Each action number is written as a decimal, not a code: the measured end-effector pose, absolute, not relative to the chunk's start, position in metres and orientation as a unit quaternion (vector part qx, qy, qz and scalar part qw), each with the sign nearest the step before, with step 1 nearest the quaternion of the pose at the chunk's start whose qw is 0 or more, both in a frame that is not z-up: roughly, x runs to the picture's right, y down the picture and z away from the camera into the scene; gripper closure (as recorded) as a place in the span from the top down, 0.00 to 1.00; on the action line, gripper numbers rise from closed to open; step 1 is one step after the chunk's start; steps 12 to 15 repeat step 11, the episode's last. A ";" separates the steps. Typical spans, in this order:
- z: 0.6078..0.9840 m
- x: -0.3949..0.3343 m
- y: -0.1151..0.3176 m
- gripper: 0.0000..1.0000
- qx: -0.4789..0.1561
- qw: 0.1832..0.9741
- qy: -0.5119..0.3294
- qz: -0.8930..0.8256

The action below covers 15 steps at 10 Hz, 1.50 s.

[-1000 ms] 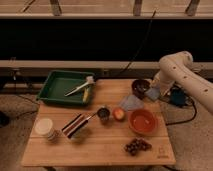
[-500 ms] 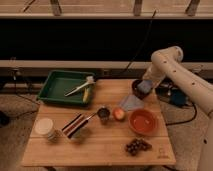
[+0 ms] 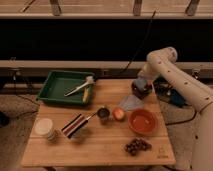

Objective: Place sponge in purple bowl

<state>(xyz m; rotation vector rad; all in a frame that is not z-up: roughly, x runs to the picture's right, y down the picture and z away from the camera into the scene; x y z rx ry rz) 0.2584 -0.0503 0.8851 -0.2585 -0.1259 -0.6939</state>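
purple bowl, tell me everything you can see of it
The purple bowl is small, round and very dark, standing upright near the table's far right edge. Part of it is hidden: the gripper sits right over its mouth with a blue-grey sponge there, so the inside cannot be seen. A pale grey-blue sheet lies just in front of it, and the orange bowl is nearer the camera, apart from it.

You will find a rectangular green plastic tray point(image 3: 54, 94) at 10 o'clock on the light wooden table point(image 3: 100, 147); it holds a pale-handled utensil point(image 3: 76, 89) and a yellow object point(image 3: 86, 94). A small dark cup point(image 3: 103, 113) stands near centre, with a round orange fruit point(image 3: 118, 114) just beside it at 3 o'clock. Also locate:

- a wide orange bowl point(image 3: 142, 122) at 4 o'clock
- a dark grape cluster point(image 3: 136, 146) at 5 o'clock
- a white lidded jar point(image 3: 44, 128) at 8 o'clock
- a flat pale grey-blue sheet point(image 3: 130, 103) at 2 o'clock

The gripper point(image 3: 142, 86) is at 2 o'clock.
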 end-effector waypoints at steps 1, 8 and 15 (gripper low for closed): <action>0.892 0.262 -0.052 0.68 -0.124 0.933 -0.057 -0.333; 0.907 0.291 -0.059 0.80 -0.112 0.948 -0.044 -0.296; 0.908 0.291 -0.059 0.80 -0.112 0.947 -0.043 -0.296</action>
